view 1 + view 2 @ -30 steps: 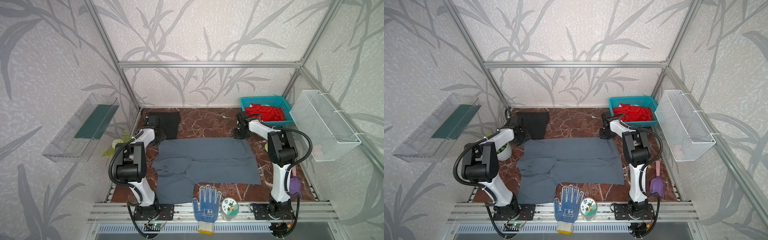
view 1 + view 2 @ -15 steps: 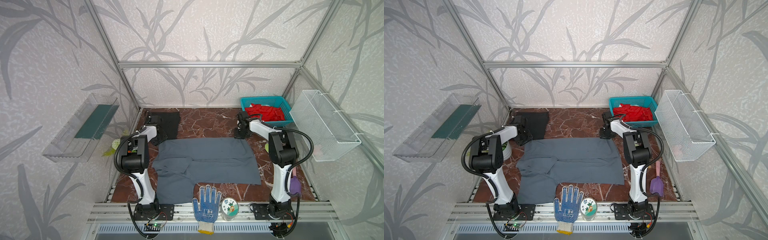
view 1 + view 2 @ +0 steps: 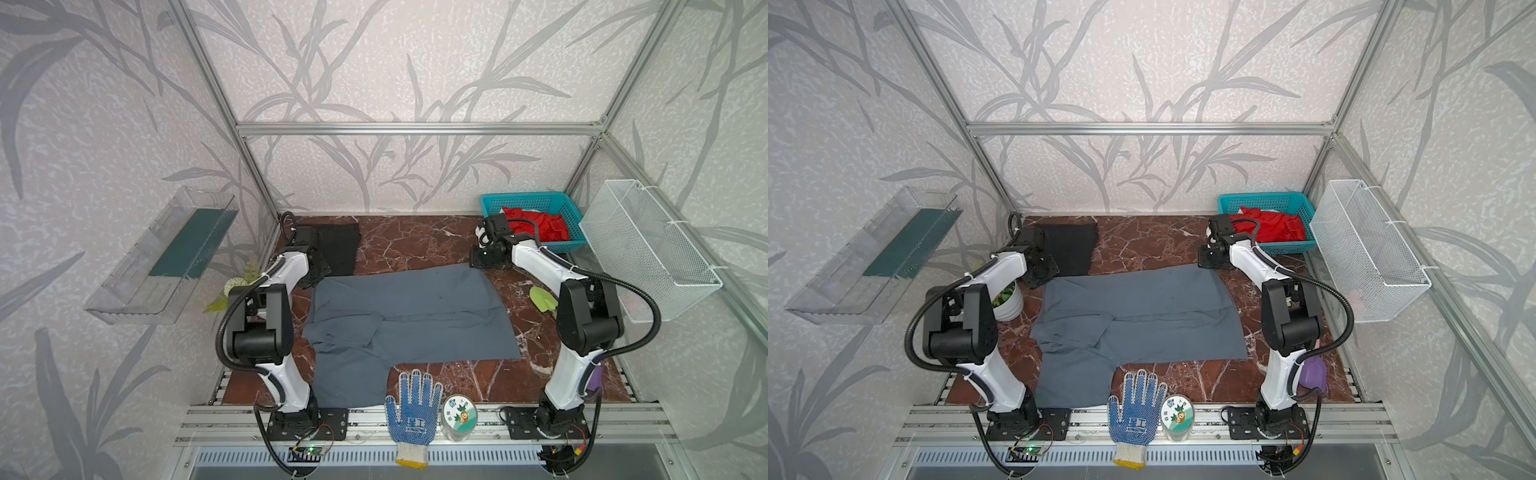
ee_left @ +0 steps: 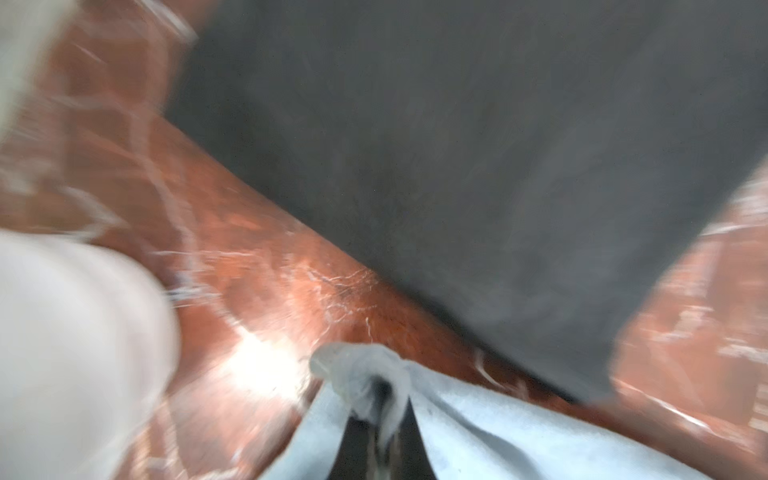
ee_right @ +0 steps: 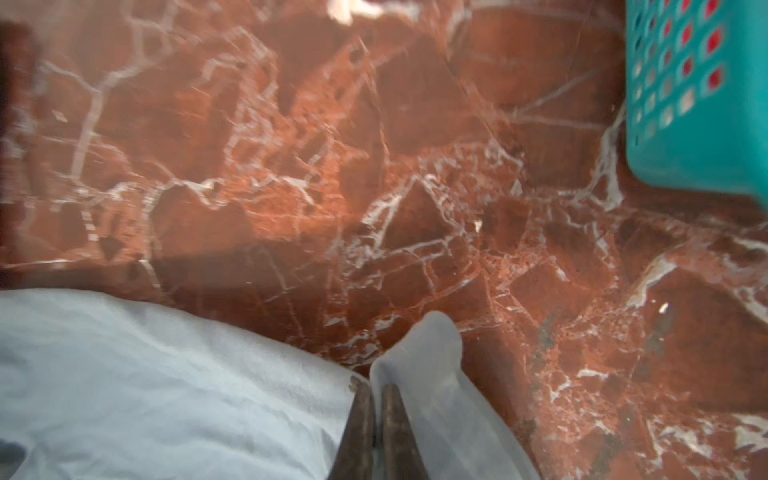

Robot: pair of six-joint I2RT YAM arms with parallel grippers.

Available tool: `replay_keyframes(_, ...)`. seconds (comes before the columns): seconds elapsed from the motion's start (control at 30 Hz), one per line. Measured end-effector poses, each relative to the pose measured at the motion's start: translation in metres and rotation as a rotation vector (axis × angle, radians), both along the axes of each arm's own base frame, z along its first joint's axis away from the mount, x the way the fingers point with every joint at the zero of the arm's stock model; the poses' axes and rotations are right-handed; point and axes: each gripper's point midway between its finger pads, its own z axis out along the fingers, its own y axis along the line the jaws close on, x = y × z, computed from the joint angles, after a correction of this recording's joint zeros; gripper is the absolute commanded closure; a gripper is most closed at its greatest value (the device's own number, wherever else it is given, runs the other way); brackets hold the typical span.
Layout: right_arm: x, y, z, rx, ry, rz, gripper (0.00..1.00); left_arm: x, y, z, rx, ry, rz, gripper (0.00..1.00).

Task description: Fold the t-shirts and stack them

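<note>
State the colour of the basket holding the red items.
The basket is teal, clearest in a top view.

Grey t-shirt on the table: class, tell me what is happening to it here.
Both arms work on the grey t-shirt, spread on the marble table. The left claw and right claw are each shut on a far corner of it. The black t-shirt lies folded at the back left.

I see the slate grey cloth t-shirt [image 3: 407,316] lying central, the black cloth t-shirt [image 3: 343,249] beyond its far-left corner. The teal plastic basket [image 3: 528,202] sits far right.
</note>
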Motion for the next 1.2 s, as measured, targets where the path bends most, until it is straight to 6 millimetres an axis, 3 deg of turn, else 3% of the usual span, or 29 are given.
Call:
replay_keyframes(0.17,0.009,0.003,0.022,0.035,-0.095,-0.009,1.0,-0.001,0.01,0.041,0.063,-0.093,0.012,1.0)
replay_keyframes(0.3,0.022,0.005,0.028,0.042,-0.122,-0.023,1.0,0.007,0.02,0.046,0.076,-0.102,0.033,1.0)
replay_keyframes(0.47,0.065,0.015,0.035,0.053,-0.164,-0.035,1.0,0.041,0.031,0.046,0.08,-0.116,0.043,1.0)
replay_keyframes(0.77,0.117,0.023,-0.017,0.023,-0.104,-0.058,1.0,0.114,0.037,0.029,0.071,-0.123,0.019,0.98)
replay_keyframes(0.83,0.126,0.023,-0.025,0.018,-0.097,-0.062,0.85,0.123,0.037,0.024,0.071,-0.113,0.01,0.81)
replay_keyframes(0.9,0.134,0.023,-0.028,0.012,-0.1,-0.062,0.55,0.132,0.037,0.022,0.073,-0.103,-0.002,0.63)
replay_keyframes(0.97,0.138,0.022,-0.025,0.005,-0.11,-0.064,0.36,0.138,0.039,0.025,0.079,-0.109,-0.011,0.55)
replay_keyframes(1.1,0.135,0.016,-0.008,-0.016,-0.142,-0.063,0.29,0.137,0.042,0.041,0.092,-0.132,-0.011,0.49)
replay_keyframes(1.2,0.104,0.004,0.0,-0.041,-0.139,-0.076,0.29,0.118,0.041,0.055,0.093,-0.141,0.001,0.49)
